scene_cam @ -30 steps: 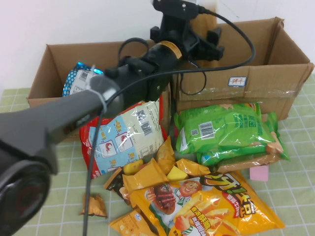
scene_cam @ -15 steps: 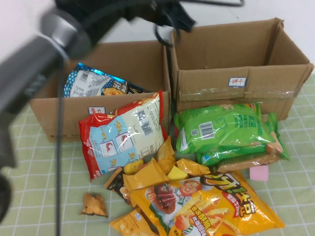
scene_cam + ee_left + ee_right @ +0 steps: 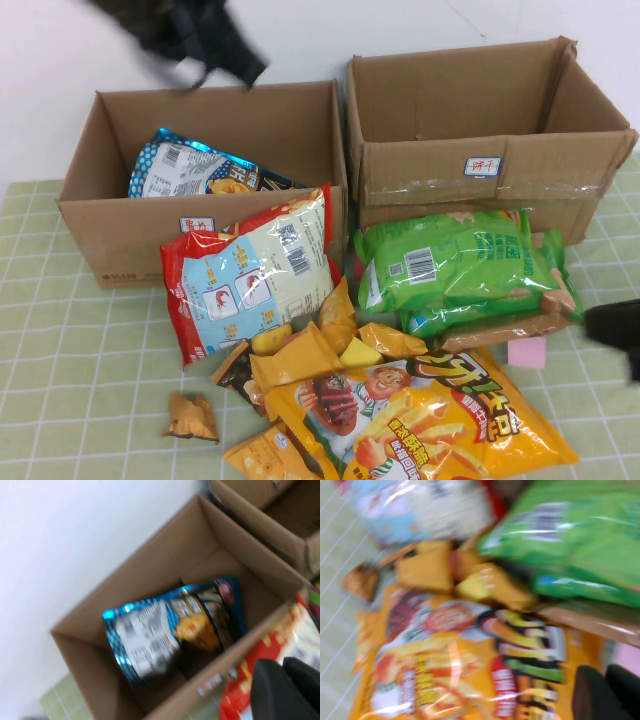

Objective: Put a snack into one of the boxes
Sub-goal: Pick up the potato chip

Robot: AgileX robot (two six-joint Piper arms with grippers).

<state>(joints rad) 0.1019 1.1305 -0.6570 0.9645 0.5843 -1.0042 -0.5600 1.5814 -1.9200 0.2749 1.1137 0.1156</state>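
The snack [image 3: 420,420], a glossy yellow-orange chip bag with a cartoon chef, lies flat on the table at the front. It fills the lower half of the right wrist view [image 3: 445,670]. The lower brown box [image 3: 120,235] stands at the back left with a blue bag [image 3: 195,172] inside. It also shows in the left wrist view [image 3: 165,565]. My left gripper [image 3: 235,60] is a blur high above that box's back wall. Its fingers are together and empty [image 3: 287,680]. My right gripper [image 3: 615,335] enters at the right edge, beside the snack, with fingers together and empty [image 3: 607,690].
A taller taped box [image 3: 480,170] stands at the back right. A red-and-white shrimp bag [image 3: 255,275] leans on the lower box. Green bags [image 3: 455,265], small orange packets [image 3: 310,355] and a pink item [image 3: 527,351] crowd round the snack.
My left arm has swung back from over the boxes, up and to the left. My right gripper has come into view at the right edge. The bags have not moved.
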